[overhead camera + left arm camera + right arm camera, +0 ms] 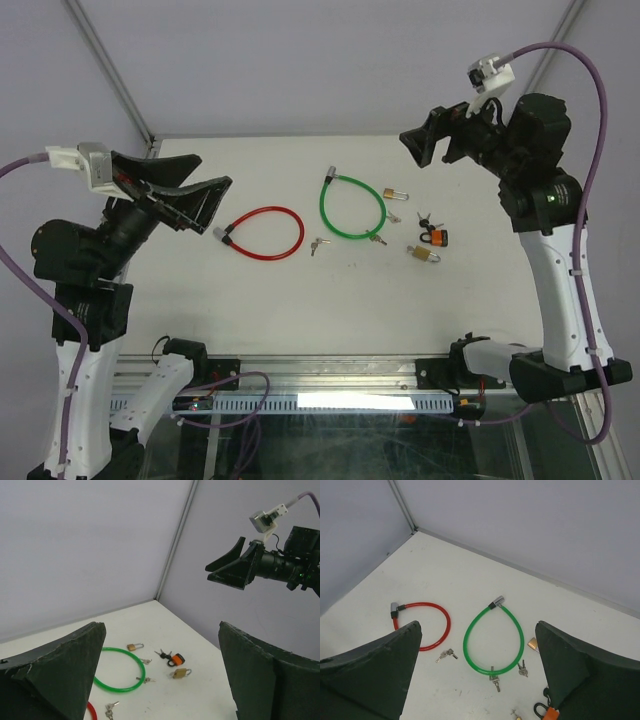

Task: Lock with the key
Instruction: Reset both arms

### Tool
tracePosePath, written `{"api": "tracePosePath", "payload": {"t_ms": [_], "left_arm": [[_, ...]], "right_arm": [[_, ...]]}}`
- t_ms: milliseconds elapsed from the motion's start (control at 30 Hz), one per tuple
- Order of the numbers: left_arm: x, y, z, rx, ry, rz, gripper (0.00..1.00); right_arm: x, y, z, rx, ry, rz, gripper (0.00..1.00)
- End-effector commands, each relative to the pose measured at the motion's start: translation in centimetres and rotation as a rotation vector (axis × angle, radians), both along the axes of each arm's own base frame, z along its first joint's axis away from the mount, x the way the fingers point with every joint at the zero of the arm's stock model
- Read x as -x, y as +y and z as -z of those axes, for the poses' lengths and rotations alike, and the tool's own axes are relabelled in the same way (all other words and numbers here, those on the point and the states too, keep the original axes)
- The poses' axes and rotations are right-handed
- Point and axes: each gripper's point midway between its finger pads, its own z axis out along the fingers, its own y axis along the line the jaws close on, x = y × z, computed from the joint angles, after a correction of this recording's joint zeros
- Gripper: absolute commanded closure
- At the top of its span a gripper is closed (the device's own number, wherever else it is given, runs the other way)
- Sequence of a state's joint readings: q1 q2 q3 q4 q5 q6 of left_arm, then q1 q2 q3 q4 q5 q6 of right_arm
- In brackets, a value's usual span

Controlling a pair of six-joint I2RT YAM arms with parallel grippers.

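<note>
A green cable lock (350,208) lies closed in a loop at mid-table, with a key (377,239) at its lower end. A red cable lock (266,232) lies to its left, with loose keys (318,245) between them. An orange padlock (437,237) with black-headed keys (424,218) and two brass padlocks (424,254) (395,192) lie to the right. My left gripper (213,175) is open and empty, raised above the table left of the red cable. My right gripper (418,148) is open and empty, high above the padlocks.
The left wrist view shows the green cable (144,671), orange padlock (177,659) and the right gripper (225,570) in the air. The right wrist view shows the red cable (447,625), green cable (466,645) and keys (446,654). Grey walls enclose the table's back and sides.
</note>
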State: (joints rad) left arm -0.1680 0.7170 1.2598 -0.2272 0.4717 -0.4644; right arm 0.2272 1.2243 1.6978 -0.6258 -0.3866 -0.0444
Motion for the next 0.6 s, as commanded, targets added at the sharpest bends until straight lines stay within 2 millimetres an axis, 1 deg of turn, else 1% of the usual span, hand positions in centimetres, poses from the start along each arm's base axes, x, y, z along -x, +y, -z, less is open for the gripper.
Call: {"api": "tracePosePath", "payload": {"t_ms": [0,100,300,567], "left_arm": [[1.3,0.6,-0.2,-0.076,-0.038,-0.031,0.01],[1.3,0.7,0.3,-0.088,-0.034,-0.04,0.01],[1.1,0.8,1.6,-0.106,-0.022,-0.046,0.01],[0.4,0.6,3.4,-0.126,0.009,-0.042,0.01]], "right_arm": [[2.6,-0.9,-3.7,-0.093,-0.032,0.044,0.0],[2.7,-1.1,-3.5,-0.08,-0.033,0.049,0.0],[2.6,-1.6,-2.3,-0.046,-0.028,0.051,0.0],[1.8,-2.2,-1.4,-0.039,-0.016,0.065,0.0]]}}
